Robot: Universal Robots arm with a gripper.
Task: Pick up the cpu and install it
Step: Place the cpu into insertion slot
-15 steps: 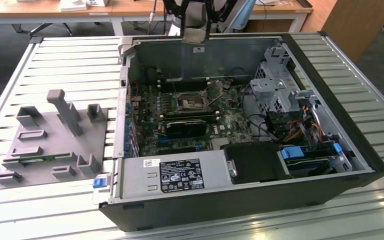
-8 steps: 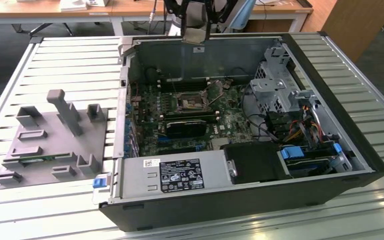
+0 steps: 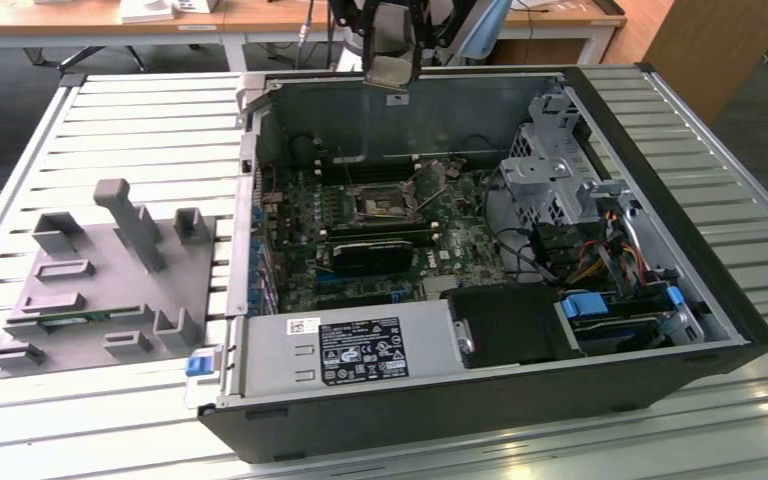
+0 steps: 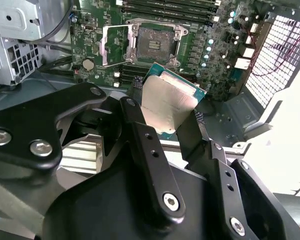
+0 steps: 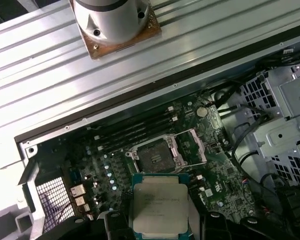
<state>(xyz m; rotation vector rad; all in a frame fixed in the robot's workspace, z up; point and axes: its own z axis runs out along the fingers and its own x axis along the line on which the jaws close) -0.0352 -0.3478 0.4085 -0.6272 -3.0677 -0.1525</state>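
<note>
Slatted metal surface (image 3: 77,120) carries the open PC case (image 3: 491,400). Pick looks done: gripper (image 4: 162,112) fingers (image 4: 140,135) pinch the cpu (image 4: 170,95) by its edges, in the air above the motherboard. Socket (image 5: 152,157) is open and empty, so install is still to do.

Slatted metal table (image 3: 131,120), wooden desks (image 3: 37,28) behind, tall wooden panel (image 3: 704,50), dark grey floor (image 3: 11,65)

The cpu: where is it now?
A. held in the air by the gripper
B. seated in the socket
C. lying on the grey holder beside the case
A: the gripper is shut on the cpu, and the socket beyond it is open and empty.
</note>
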